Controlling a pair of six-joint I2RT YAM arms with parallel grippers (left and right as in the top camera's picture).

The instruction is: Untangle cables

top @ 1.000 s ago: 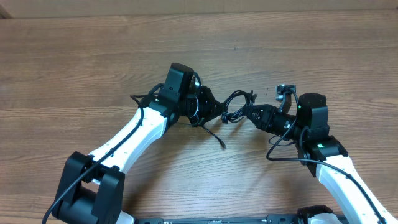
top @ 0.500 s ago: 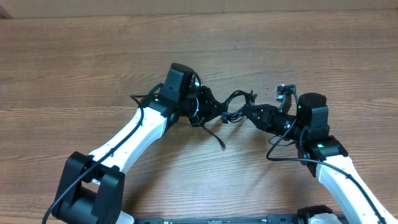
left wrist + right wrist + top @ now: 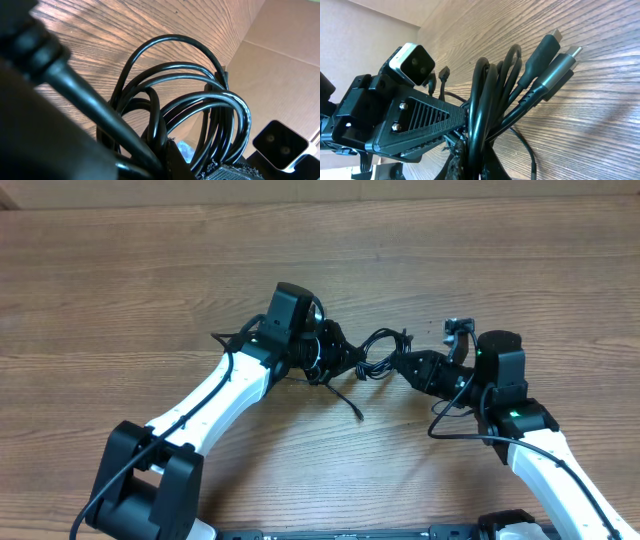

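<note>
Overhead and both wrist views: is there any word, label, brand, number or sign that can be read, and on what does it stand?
No text can be read in any view.
On the thin black cables and their dark moulded plugs: no markings visible.
On the white-faced camera housing: no label visible.
On the brown wooden table: wood grain only.

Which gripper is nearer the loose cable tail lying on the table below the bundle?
Left. The left gripper, shut on the cables, sits right above where the loose tail starts; the right gripper holds the cables farther to the side.
</note>
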